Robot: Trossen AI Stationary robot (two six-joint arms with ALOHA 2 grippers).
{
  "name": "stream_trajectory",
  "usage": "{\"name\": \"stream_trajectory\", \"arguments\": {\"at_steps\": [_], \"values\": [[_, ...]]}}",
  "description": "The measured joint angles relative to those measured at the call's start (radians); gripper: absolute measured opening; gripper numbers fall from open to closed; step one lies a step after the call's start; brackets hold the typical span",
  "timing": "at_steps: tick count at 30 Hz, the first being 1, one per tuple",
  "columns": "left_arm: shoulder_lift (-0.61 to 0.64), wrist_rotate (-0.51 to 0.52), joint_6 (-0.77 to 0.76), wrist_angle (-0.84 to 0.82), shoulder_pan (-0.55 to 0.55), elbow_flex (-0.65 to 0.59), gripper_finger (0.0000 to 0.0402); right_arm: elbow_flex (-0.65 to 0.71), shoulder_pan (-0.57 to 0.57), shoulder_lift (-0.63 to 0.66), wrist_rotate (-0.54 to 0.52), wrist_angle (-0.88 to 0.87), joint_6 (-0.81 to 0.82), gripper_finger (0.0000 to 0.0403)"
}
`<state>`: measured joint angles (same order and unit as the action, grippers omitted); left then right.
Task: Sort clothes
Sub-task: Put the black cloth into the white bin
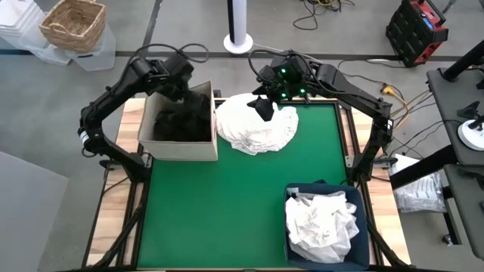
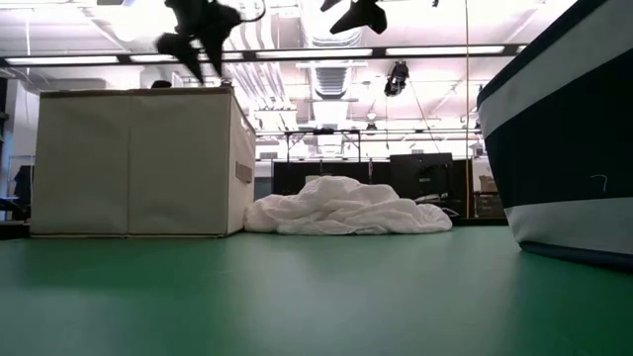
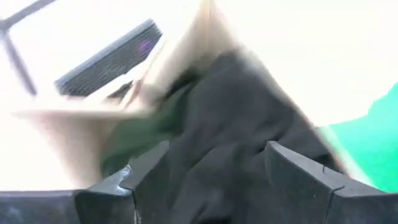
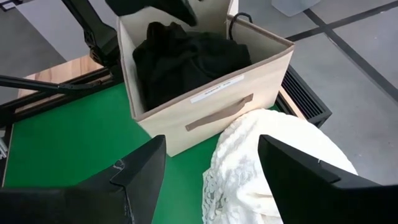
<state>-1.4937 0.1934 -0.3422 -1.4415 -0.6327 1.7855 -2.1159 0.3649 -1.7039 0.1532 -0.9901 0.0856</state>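
Your dark clothes (image 1: pixel 184 121) lay heaped inside the beige box (image 1: pixel 178 149) at the table's far left, black cloth with a patch of dark green showing in the left wrist view. Just beside the box, on the green mat (image 1: pixel 219 211), the white pile (image 1: pixel 257 127) sat touching or nearly touching the box's wall. More white clothes (image 1: pixel 321 223) filled the navy bin (image 1: pixel 365 227) at the near right corner.

Your left gripper (image 1: pixel 179 89) hung over the far edge of the box, above the dark heap. Its fingers (image 3: pixel 118 190) stood apart with the dark cloth between them, closing to grip it.

Your right gripper (image 1: pixel 265 108) hovered above the far side of the white pile. Its fingers (image 4: pixel 140 168) were spread wide and held nothing, with the lacy white fabric and the box's front beneath them.
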Motion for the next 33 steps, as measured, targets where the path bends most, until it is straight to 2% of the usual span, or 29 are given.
{"name": "stream_trajectory", "arguments": {"at_steps": [3, 6, 8, 10, 12, 13, 17, 21, 26, 33], "values": [[0.000, -0.084, 0.076, 0.128, 0.001, -0.020, 0.0227, 0.000, 0.000, 0.000, 0.000, 0.000, 0.000, 0.0248], [-0.003, -0.077, 0.081, 0.152, 0.002, -0.056, 0.0193, 0.000, 0.000, 0.000, 0.000, 0.000, 0.000, 0.0243], [-0.004, -0.025, 0.062, 0.130, 0.001, -0.072, 0.0145, 0.000, 0.000, 0.000, 0.000, 0.000, 0.000, 0.0239], [-0.001, -0.003, 0.057, 0.108, -0.002, -0.090, 0.0080, 0.000, 0.000, 0.000, 0.000, 0.000, 0.002, 0.0235], [0.002, -0.034, 0.053, 0.118, -0.009, -0.112, 0.0023, 0.000, 0.000, 0.000, 0.000, 0.000, 0.004, 0.0233], [0.002, -0.066, 0.055, 0.124, -0.014, -0.124, 0.0015, 0.000, 0.000, 0.000, 0.000, 0.000, 0.004, 0.0233], [0.002, -0.104, 0.067, 0.160, -0.018, -0.209, 0.0007, 0.000, 0.000, 0.000, 0.000, 0.000, 0.005, 0.0236], [0.004, -0.097, 0.035, 0.168, -0.019, -0.343, 0.0002, 0.000, 0.000, 0.000, 0.000, -0.001, 0.007, 0.0239], [0.015, -0.090, 0.020, 0.281, -0.020, -0.499, 0.0000, 0.000, 0.000, 0.000, 0.000, 0.000, 0.002, 0.0233], [0.020, -0.106, 0.019, 0.388, -0.020, -0.634, 0.0000, 0.000, 0.000, 0.000, 0.000, 0.000, 0.000, 0.0229]]}}
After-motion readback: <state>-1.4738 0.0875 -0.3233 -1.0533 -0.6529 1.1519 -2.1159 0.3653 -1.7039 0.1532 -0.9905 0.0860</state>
